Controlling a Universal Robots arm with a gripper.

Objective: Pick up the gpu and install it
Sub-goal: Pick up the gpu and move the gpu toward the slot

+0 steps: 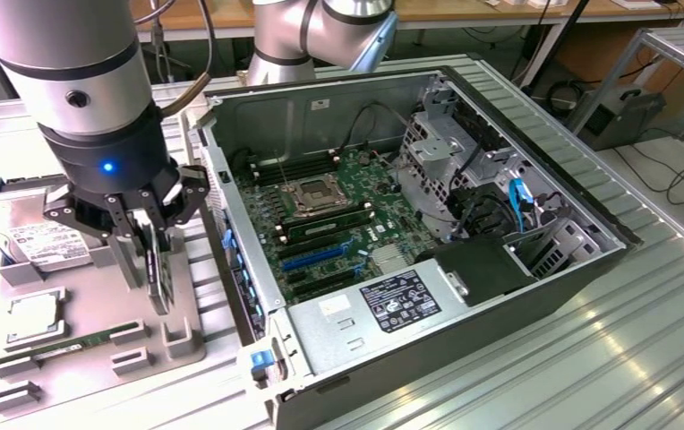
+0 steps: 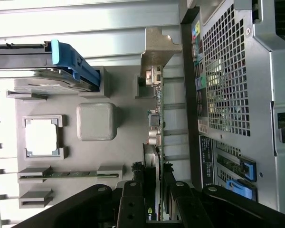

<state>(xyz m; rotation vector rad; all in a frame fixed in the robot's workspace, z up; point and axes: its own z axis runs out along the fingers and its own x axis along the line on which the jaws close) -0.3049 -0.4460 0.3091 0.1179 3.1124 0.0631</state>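
The gpu (image 1: pixel 163 296) stands on edge over the grey tray (image 1: pixel 91 291), its silver bracket end pointing away from my gripper (image 1: pixel 151 269). My fingers are drawn in most of the way, pressed on the card's two flat faces. In the wrist view the gpu (image 2: pixel 157 114) runs edge-on straight out from between my gripper (image 2: pixel 154 202) fingers (I cannot tell whether its lower edge sits in the tray's slots or has cleared them). Beside it on the tray lie a hard drive (image 1: pixel 31 237), a CPU (image 1: pixel 31 320) and a RAM stick (image 1: pixel 62 351). The open case (image 1: pixel 474 336) lies just beside the tray, on the exterior view's right.
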